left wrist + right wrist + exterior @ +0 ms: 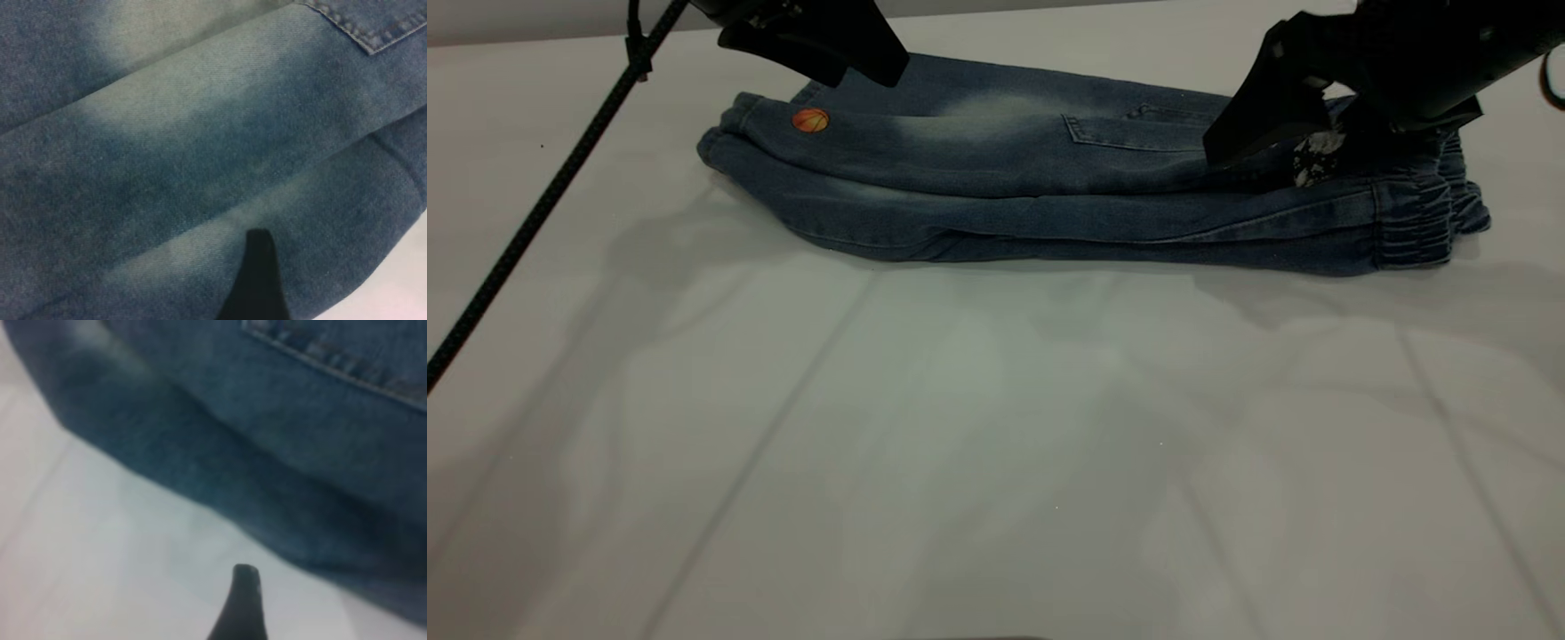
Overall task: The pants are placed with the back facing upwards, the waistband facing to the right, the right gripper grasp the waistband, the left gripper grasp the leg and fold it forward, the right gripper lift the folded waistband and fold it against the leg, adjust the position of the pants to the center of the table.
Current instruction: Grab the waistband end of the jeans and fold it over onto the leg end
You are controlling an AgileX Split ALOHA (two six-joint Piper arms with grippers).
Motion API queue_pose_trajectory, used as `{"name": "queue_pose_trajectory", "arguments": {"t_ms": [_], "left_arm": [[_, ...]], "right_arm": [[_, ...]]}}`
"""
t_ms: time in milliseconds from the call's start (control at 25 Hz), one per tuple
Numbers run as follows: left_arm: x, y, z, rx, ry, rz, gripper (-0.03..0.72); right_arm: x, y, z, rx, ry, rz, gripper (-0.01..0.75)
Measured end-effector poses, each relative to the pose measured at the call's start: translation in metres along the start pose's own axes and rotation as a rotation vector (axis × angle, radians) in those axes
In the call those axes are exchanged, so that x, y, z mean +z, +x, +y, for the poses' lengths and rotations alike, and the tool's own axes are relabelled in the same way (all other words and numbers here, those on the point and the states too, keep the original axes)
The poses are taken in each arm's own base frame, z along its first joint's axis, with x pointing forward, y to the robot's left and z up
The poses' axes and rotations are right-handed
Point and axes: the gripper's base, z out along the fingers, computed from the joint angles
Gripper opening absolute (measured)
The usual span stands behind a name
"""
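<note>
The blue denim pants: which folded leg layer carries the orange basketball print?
The upper leg, lying on top; its print sits near the left hem. The lower layer is plain.

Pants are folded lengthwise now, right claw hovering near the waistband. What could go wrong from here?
1. The right claw hovers over the top layer beside the waistband; it might lift only that layer, undoing the fold.
2. The left claw hangs above the leg, holding nothing, so that end could drag along when the waistband is lifted.
3. The pants lie toward the far part of the table; centring by dragging could skew the stack.
</note>
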Motion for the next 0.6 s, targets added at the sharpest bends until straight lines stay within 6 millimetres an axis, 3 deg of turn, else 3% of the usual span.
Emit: {"name": "queue_pose_trajectory", "arguments": {"t_ms": [200, 280, 440, 520, 600], "left_arm": [[0.000, -0.001, 0.001, 0.000, -0.013, -0.008, 0.568], [0.000, -0.001, 0.001, 0.000, -0.014, -0.009, 0.568], [0.000, -0.001, 0.002, 0.000, -0.022, -0.014, 0.568], [0.000, -0.002, 0.003, 0.000, -0.028, -0.018, 0.568], [0.000, -0.002, 0.003, 0.000, -0.033, -0.021, 0.568]], "right_arm": [[0.019, -0.011, -0.013, 0.016, 0.018, -0.022, 0.569], [0.025, -0.028, -0.019, 0.008, 0.049, -0.093, 0.569], [0.015, -0.078, -0.017, -0.017, 0.097, -0.302, 0.569], [0.010, -0.089, -0.016, -0.011, 0.092, -0.351, 0.569], [0.009, -0.088, -0.015, 0.005, 0.071, -0.340, 0.569]]}}
